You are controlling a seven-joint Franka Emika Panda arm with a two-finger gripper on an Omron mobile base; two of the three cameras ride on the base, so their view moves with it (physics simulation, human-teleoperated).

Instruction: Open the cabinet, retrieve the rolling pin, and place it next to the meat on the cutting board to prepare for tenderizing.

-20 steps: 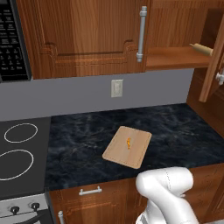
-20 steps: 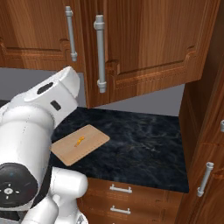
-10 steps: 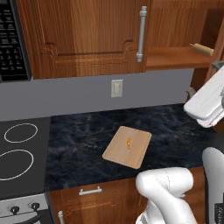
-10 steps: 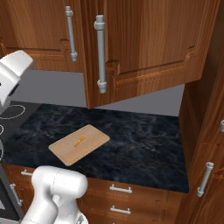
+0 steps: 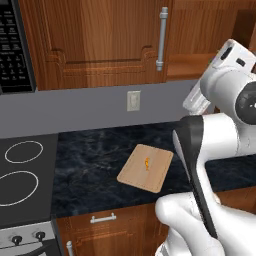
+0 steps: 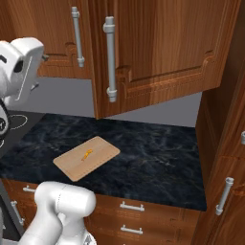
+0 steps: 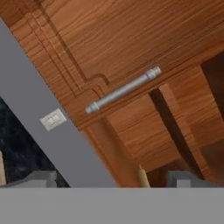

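Reddish-brown wood surrounds the open cabinet, where the pale tip of the rolling pin pokes up on the shelf between the gripper tips. Its jaws stand wide apart and hold nothing. To do this well, the hand should likely ease straight in, centre the pin between the fingers, and close on its thick middle rather than an end knob. In the left base view the white arm rises high, elbow bent, forearm reaching up towards the shelf. Below, the meat rests on the cutting board.
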